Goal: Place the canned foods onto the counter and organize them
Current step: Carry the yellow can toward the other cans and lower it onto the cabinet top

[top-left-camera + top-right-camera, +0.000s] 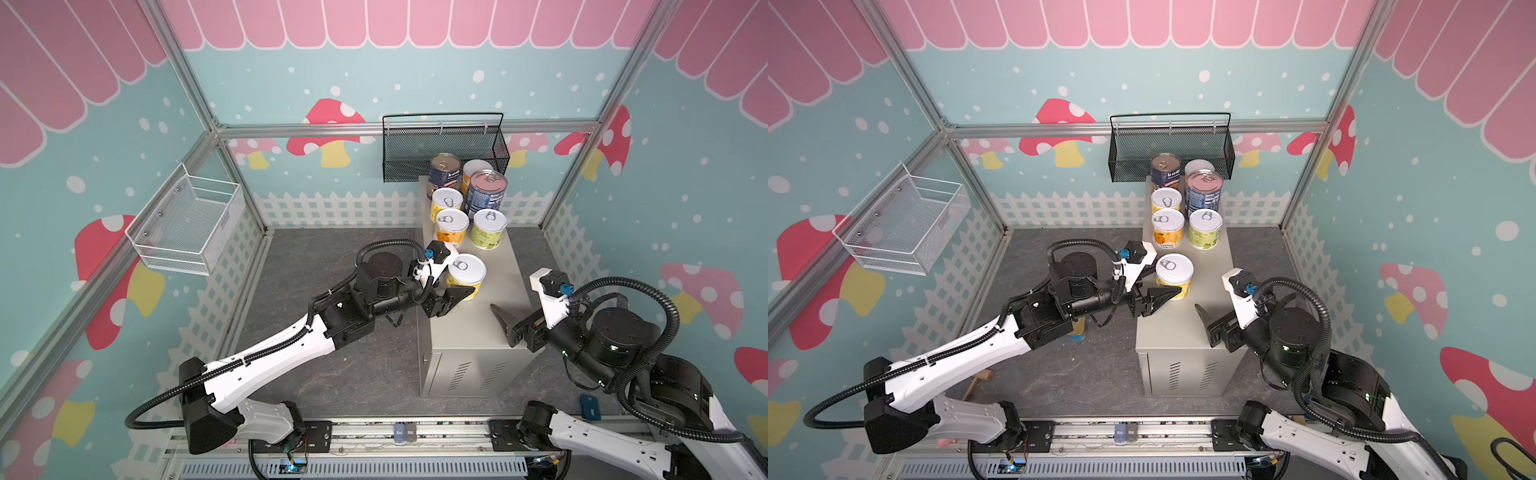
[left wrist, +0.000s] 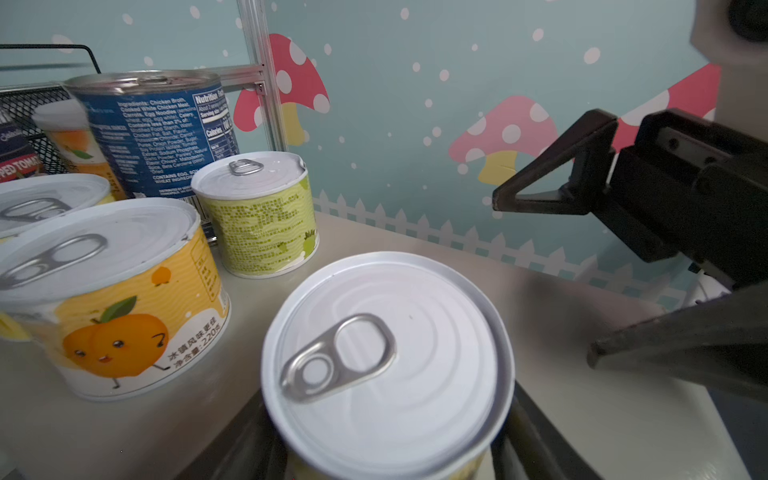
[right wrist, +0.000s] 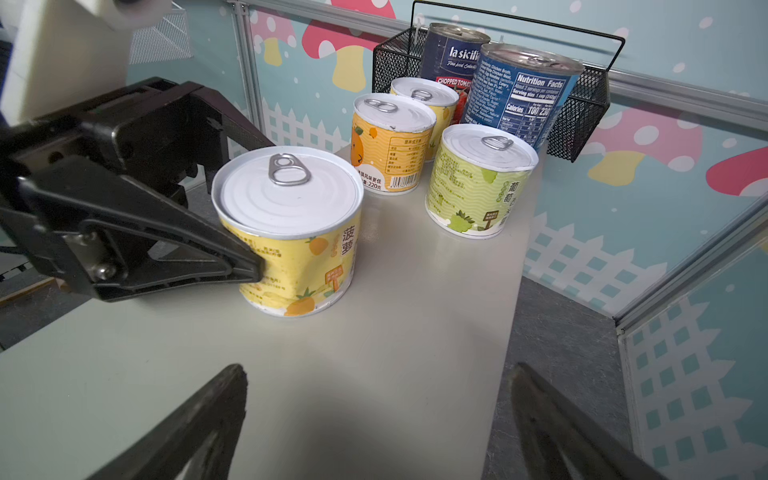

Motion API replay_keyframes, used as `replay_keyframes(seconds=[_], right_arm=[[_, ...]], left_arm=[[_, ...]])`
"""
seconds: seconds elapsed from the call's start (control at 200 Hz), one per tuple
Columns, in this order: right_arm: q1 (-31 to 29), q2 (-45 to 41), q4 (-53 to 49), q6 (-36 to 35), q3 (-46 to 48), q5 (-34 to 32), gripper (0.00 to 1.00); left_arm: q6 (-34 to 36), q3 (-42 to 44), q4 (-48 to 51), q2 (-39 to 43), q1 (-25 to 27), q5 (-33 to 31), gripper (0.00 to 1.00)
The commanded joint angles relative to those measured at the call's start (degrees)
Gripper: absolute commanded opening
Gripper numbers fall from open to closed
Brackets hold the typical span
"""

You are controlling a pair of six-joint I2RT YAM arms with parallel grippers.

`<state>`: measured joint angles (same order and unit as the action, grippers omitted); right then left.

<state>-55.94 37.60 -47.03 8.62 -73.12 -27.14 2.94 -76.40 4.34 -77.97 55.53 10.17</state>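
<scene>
Seven tins are set upright on the surface (image 1: pixel 469 332). Six cans (image 1: pixel 451 226) are grouped at its far end. The pineapple can (image 3: pixel 286 195), nearer, is grasped by the fingers of the left gripper (image 1: pixel 460 279). The fingers of the right gripper (image 3: pixel 378 374) are spread and empty. Only final alignment is judged outstanding.

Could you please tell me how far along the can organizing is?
Done: six cans stand grouped at the back of the counter. In hand: the left gripper grips the seventh can, upright on it. Left: probably lining it up and letting go; the right gripper hangs open, empty.
</scene>
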Motion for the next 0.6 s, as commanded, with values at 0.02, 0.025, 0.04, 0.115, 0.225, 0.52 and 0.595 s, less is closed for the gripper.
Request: replay_keyframes(seconds=[0.02,0.025,0.04,0.115,0.225,0.52,0.595], right_arm=[[-0.26,-0.51,0.56,0.24,0.79,-0.7,0.99],[-0.28,-0.51,0.55,0.25,0.83,-0.67,0.99],[-0.3,-0.53,0.53,0.25,0.89,-0.73,0.99],[-0.28,-0.9,0.61,0.5,0.97,-0.88,0.99],[-0.3,-1.13,0.61,0.61,0.88,-0.97,1.0],[-0.31,-1.39,-0.05,1.38,0.99,-0.82,1.0],[-0.29,-1.56,-0.19,1.48,0.88,-0.84,0.99]], left_arm=[[2.16,1.71,-1.61,-0.89,-0.23,-4.2,0.65],[2.16,1.79,-1.7,-0.88,-0.2,-4.37,0.65],[2.21,1.98,-1.97,-0.8,-0.16,-4.69,0.65],[2.77,2.72,-3.03,-0.69,-0.23,-6.3,0.65],[3.38,3.02,-3.38,-1.22,-0.34,-6.96,0.65],[3.12,3.93,-4.62,-2.02,-1.52,-6.46,0.64],[2.96,4.07,-4.69,-2.18,-2.13,-6.18,0.64]])
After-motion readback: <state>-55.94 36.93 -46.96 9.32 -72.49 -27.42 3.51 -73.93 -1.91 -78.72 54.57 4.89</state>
